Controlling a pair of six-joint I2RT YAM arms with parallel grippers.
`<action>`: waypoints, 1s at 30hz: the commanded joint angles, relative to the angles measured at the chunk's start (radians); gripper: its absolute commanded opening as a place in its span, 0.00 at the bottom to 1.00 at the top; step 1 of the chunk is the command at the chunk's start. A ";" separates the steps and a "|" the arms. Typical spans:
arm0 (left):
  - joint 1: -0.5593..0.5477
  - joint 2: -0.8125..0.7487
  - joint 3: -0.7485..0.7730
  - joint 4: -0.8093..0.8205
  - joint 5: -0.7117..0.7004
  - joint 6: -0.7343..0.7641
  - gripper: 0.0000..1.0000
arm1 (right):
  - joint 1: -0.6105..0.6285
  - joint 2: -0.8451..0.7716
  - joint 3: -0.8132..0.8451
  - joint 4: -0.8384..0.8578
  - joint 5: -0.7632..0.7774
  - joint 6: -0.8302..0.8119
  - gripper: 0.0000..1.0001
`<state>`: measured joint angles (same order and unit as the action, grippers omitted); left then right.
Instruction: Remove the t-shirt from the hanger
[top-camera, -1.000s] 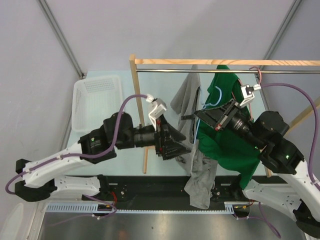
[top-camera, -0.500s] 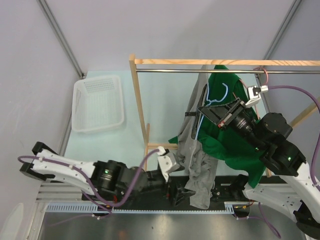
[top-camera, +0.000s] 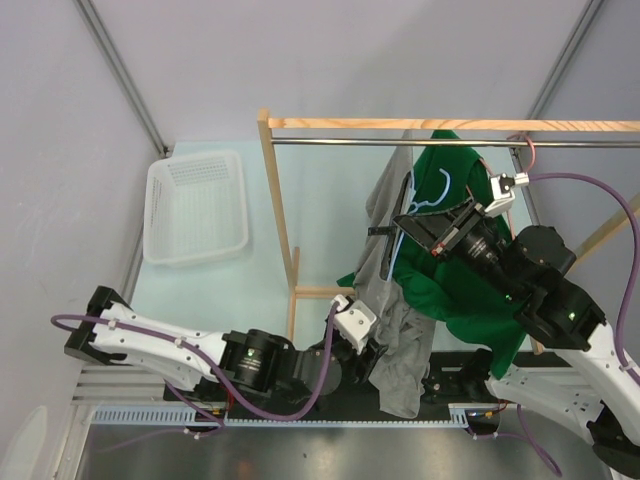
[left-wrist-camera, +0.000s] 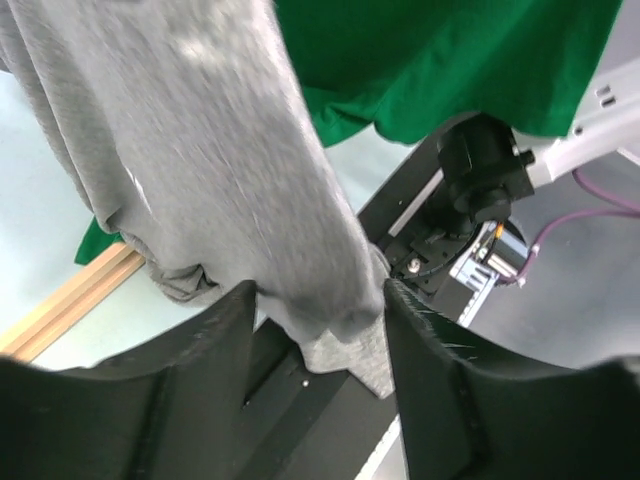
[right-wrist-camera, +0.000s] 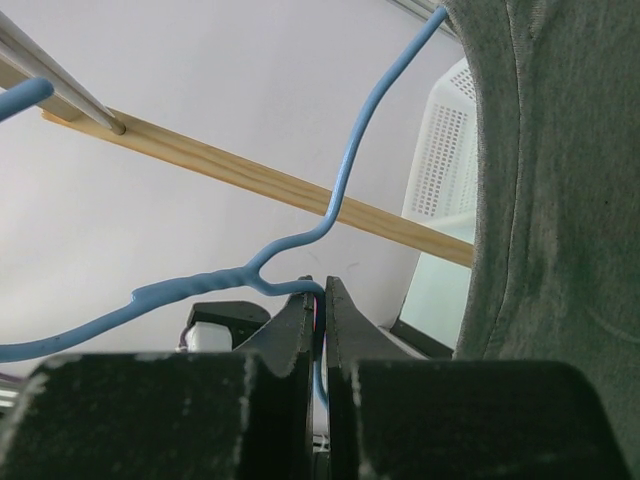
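Observation:
A grey t-shirt (top-camera: 400, 335) hangs from a blue wire hanger (top-camera: 437, 195) beside the rack, its lower end down at the table's front edge. My right gripper (top-camera: 412, 228) is shut on the hanger's wire (right-wrist-camera: 340, 180) just under its neck, as the right wrist view (right-wrist-camera: 320, 290) shows. My left gripper (top-camera: 377, 352) is low, by the shirt's lower part. In the left wrist view it (left-wrist-camera: 320, 320) stands open, with the grey fabric (left-wrist-camera: 220, 150) hanging between the wide-apart fingers.
A green t-shirt (top-camera: 460, 290) hangs on the metal rail (top-camera: 340, 142) of the wooden rack (top-camera: 350, 124), right behind the grey one. A white basket (top-camera: 195, 205) sits at the far left. The rack's upright post (top-camera: 280, 220) stands left of the shirts.
My left arm dropped from mid-height beside the shirt down to the front edge, then edged right and up to the shirt's lower part. The right gripper stayed shut on the hanger.

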<state>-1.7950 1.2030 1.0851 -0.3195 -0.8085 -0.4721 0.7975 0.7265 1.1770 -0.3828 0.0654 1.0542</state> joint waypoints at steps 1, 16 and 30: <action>0.035 -0.026 -0.028 0.080 0.026 -0.034 0.56 | 0.003 -0.025 0.006 0.097 0.036 0.017 0.00; 0.069 -0.092 -0.166 0.246 0.190 -0.008 0.04 | 0.003 -0.021 -0.004 0.157 0.050 0.050 0.00; 0.046 -0.264 -0.344 0.284 0.321 0.102 0.00 | 0.005 -0.015 0.003 0.085 0.270 0.102 0.00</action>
<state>-1.7374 1.0008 0.7807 -0.0441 -0.5289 -0.4122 0.7994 0.7284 1.1656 -0.3534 0.1951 1.1183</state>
